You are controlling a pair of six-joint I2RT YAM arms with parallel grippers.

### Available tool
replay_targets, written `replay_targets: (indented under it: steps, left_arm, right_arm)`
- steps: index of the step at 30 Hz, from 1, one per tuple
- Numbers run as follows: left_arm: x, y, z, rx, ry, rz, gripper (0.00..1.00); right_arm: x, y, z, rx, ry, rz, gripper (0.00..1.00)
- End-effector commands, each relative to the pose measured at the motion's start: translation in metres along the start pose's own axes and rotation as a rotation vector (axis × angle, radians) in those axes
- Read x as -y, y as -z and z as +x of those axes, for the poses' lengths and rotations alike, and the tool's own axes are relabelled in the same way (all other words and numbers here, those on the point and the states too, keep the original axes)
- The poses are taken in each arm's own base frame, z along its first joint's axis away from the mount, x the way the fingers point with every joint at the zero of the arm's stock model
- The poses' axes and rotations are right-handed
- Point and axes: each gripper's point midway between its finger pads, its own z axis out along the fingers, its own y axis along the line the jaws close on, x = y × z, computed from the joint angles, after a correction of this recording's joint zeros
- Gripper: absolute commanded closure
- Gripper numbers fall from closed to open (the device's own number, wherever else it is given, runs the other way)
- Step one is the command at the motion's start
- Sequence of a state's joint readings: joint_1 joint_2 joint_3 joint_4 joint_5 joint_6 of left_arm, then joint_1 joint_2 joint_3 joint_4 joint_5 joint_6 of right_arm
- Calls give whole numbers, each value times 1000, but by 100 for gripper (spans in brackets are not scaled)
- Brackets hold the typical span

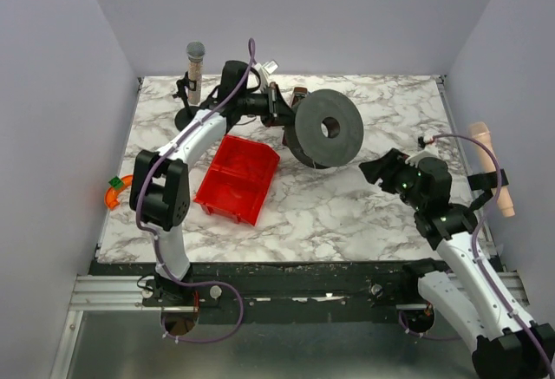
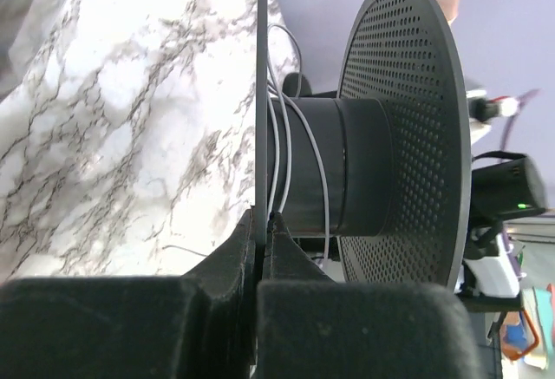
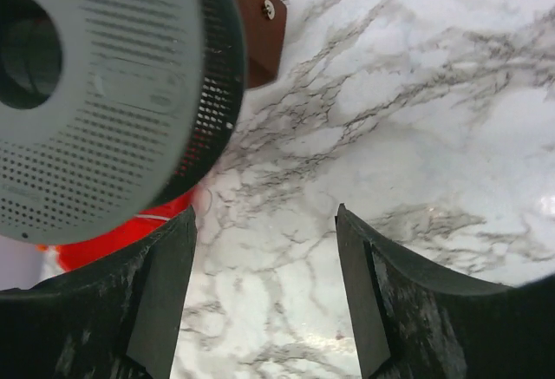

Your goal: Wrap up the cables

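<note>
A black round spool (image 1: 329, 127) is tilted up off the marble table at the back centre. My left gripper (image 2: 263, 221) is shut on the edge of the spool's thin flange (image 2: 260, 93). The cables (image 2: 323, 179), thin white wire, run in a few loose turns round the spool's hub (image 2: 364, 166), and a fine strand (image 2: 186, 249) lies on the table below. My right gripper (image 3: 264, 292) stands open over bare marble, to the right of the spool (image 3: 95, 93) and apart from it, with nothing between its fingers. From above, this right gripper (image 1: 371, 169) sits just right of the spool.
A red bin (image 1: 236, 178) lies left of centre, clear of the spool. Behind the spool is a brown block (image 3: 256, 23). A capped tube (image 1: 195, 65) stands at the back left. An orange piece (image 1: 117, 191) lies off the table's left edge, and a beige handle (image 1: 492, 166) off its right edge.
</note>
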State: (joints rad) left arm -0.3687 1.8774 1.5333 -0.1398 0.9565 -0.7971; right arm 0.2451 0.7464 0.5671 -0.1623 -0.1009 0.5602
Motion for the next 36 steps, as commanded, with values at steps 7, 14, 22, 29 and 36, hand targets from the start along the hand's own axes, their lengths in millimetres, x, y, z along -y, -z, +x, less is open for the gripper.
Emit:
replay_targets:
  steps: [7, 14, 22, 29, 36]
  left_arm:
    - [111, 42, -23, 69, -153, 131, 100]
    - [120, 46, -29, 90, -169, 133, 100]
    - [129, 45, -39, 104, -193, 143, 100]
    - [137, 49, -41, 119, -218, 145, 100]
    - [136, 49, -41, 114, -222, 144, 100]
  right_arm:
    - [-16, -7, 40, -137, -867, -136, 30]
    - [-37, -21, 31, -201, -1149, -217, 38]
    - [-77, -46, 30, -299, -1350, -302, 26]
    - [-107, -55, 21, -306, -1430, -425, 0]
    - [-117, -52, 7, -288, -1418, -441, 6]
